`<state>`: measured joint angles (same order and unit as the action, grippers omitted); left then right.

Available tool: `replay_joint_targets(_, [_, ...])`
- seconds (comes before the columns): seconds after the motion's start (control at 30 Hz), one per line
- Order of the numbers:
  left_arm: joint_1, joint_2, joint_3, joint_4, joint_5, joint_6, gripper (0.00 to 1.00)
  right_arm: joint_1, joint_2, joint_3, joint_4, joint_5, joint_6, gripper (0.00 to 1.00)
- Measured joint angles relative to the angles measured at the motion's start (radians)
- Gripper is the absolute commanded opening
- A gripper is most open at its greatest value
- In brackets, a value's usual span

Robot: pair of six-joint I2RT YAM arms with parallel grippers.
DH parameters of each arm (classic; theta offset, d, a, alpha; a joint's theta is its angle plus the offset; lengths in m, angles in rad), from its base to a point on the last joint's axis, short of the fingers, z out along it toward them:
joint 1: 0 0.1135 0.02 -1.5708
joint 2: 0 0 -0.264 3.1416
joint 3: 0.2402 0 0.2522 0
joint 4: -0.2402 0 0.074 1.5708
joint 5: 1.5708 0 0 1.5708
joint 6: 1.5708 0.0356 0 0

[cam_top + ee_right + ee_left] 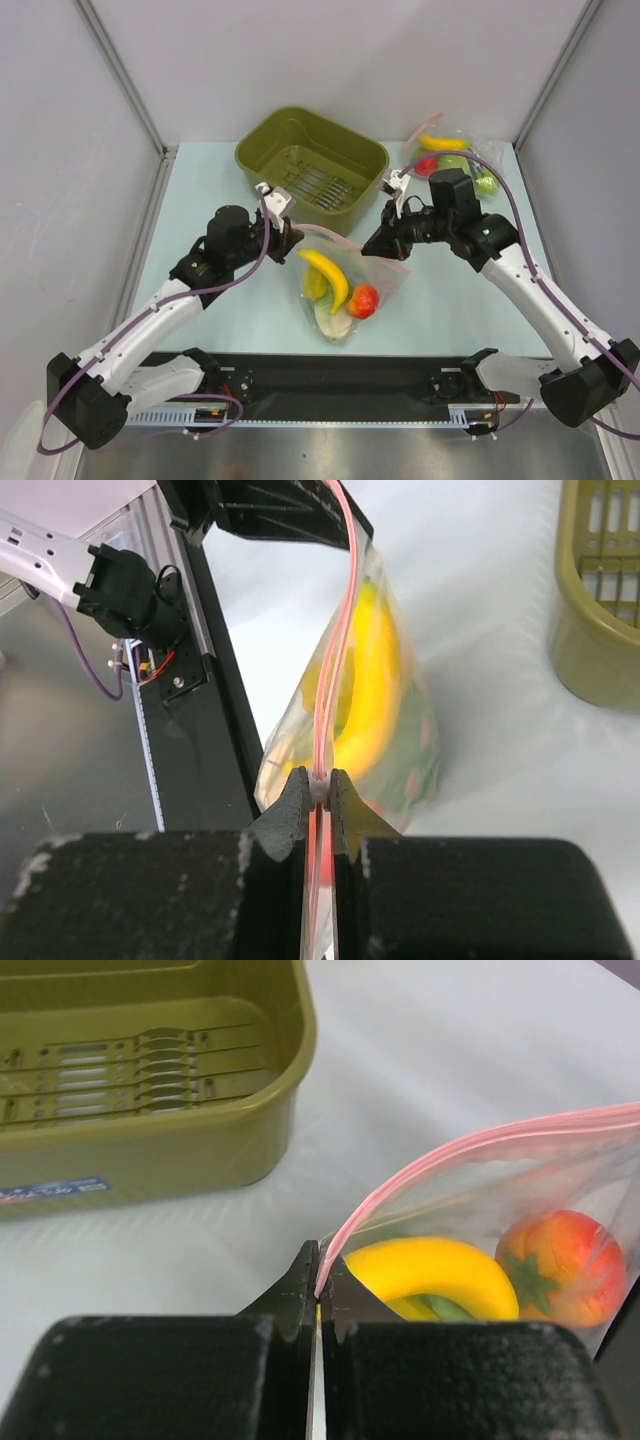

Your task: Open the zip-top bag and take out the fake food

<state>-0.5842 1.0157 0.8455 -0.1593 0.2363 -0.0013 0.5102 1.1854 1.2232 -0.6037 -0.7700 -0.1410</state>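
Clear crinkly plastic zip-top bag with pink zip strip (386,276) was at mid-counter, held between both arms, mouth toward 12 o'clock. Left gripper (290,236) was at the bag's 10 o'clock. In the wrist view the left gripper (318,1272) was closed tight on the strip's end. Right gripper (381,243) was at 2 o'clock, jaws narrow, pinching the strip partway along. The pink lips ran close together there.

Fake food was inside: yellow plastic banana (328,275), red round toy fruit (363,300), and pale green-white cabbage toy (333,322) at 6 o'clock.

Olive-green plastic basket (310,165) sat at the bag's 12 o'clock on the pale blue counter (450,300). Second clear bag with bright green fruits (455,155) lay at 2 o'clock, past the right gripper.
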Motion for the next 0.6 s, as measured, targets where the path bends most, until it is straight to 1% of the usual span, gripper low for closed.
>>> replay_joint_targets(0.37, [0.048,-0.008,-0.013,0.0,-0.108,-0.056,0.0,-0.052,-0.07,0.0,-0.073,0.094,-0.019,0.0])
replay_joint_targets(0.6, [0.069,-0.011,-0.015,-0.004,-0.154,-0.079,0.0,-0.061,-0.105,0.0,-0.111,0.157,-0.022,0.0])
